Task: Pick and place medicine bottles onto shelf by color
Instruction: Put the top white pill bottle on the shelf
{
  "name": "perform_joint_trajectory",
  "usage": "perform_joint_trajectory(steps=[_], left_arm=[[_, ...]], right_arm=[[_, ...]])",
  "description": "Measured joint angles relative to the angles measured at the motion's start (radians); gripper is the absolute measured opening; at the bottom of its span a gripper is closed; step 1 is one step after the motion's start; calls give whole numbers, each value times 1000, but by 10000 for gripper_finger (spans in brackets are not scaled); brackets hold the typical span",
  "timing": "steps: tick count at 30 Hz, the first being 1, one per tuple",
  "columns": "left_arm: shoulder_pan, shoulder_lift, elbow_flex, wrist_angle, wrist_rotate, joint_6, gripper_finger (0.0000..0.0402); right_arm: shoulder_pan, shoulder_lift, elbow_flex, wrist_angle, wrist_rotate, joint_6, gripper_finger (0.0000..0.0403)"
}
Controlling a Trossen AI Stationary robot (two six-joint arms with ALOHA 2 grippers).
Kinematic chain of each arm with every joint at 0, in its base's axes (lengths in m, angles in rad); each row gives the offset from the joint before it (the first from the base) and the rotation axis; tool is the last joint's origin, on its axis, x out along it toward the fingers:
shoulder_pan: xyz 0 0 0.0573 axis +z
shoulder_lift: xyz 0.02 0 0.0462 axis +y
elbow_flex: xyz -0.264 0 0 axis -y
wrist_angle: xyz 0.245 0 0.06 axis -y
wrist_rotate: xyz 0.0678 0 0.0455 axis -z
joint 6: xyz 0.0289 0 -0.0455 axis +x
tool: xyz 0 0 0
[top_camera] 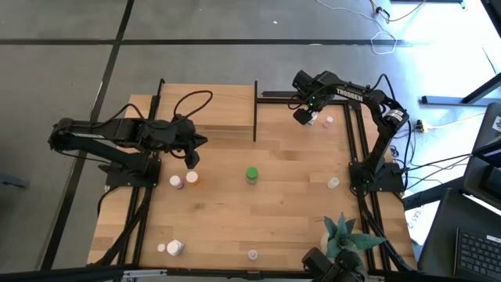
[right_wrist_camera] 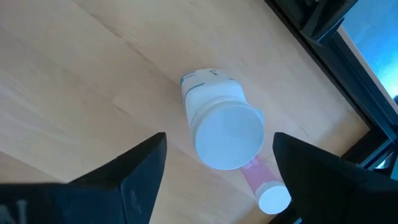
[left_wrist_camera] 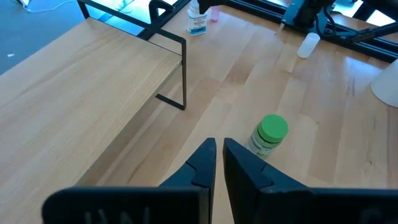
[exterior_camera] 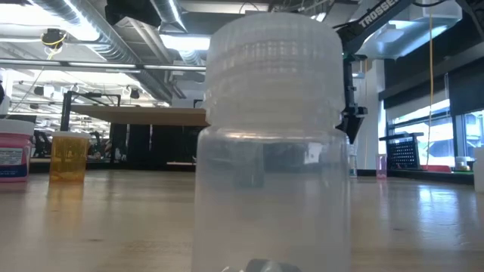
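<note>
A white medicine bottle (right_wrist_camera: 217,118) with a white cap stands near the table's far right corner, a small pink one (right_wrist_camera: 264,186) beside it. My right gripper (right_wrist_camera: 219,140) hangs open above the white bottle, pointing down, one finger on each side of the cap and clear of it; the high view shows the gripper (top_camera: 305,116) there too. My left gripper (left_wrist_camera: 219,163) is shut on nothing, raised just off the near edge of the shelf (top_camera: 207,110). A green-capped bottle (top_camera: 251,175) stands at mid-table. Pink (top_camera: 176,182) and orange (top_camera: 192,178) bottles stand below the left gripper.
A clear bottle (exterior_camera: 272,143) stands at the near edge, right in front of the low camera. Another clear one (top_camera: 333,183) is at the right, and a white (top_camera: 175,247) and a small pink bottle (top_camera: 161,247) at the near left. A spiky green plant (top_camera: 344,235) sits near right.
</note>
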Motion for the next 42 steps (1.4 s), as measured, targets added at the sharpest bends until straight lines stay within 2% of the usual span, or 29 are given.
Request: perform_joint_trajectory(steps=[27,42], left_arm=[[0,0,0,0,0,3,25],[0,0,0,0,0,3,25]], right_arm=[[0,23,-1,0,1,-15,294],[0,23,-1,0,-27,-9,226]])
